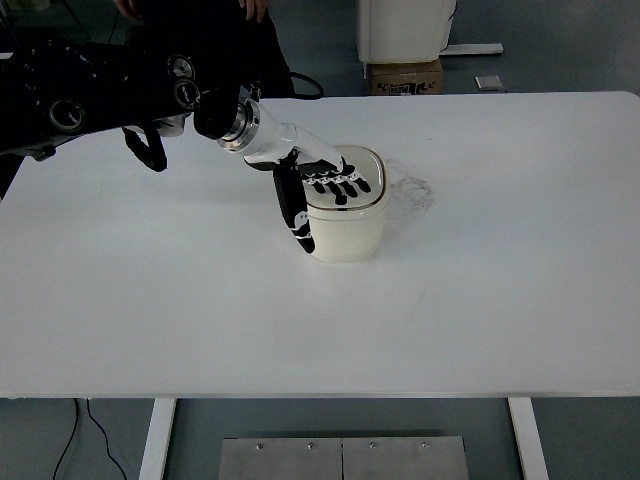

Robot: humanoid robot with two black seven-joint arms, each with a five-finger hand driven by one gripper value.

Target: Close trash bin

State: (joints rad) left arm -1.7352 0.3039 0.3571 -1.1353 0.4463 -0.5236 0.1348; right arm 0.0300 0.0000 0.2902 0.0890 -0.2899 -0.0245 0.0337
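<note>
A small cream trash bin (348,232) with a rounded square lid (372,166) stands on the white table (320,320), a little above the middle. The lid lies flat on the bin. My left hand (325,185) comes in from the upper left and rests on the lid. Its four fingers (340,184) lie flat and spread across the lid top. The thumb (295,212) hangs down the bin's left side. The hand grips nothing. My right arm is out of view.
A person in dark clothes (200,30) stands at the far edge, top left. A cardboard box (405,76) and a white unit (405,28) sit on the floor beyond the table. A faint smudge (412,190) marks the table right of the bin.
</note>
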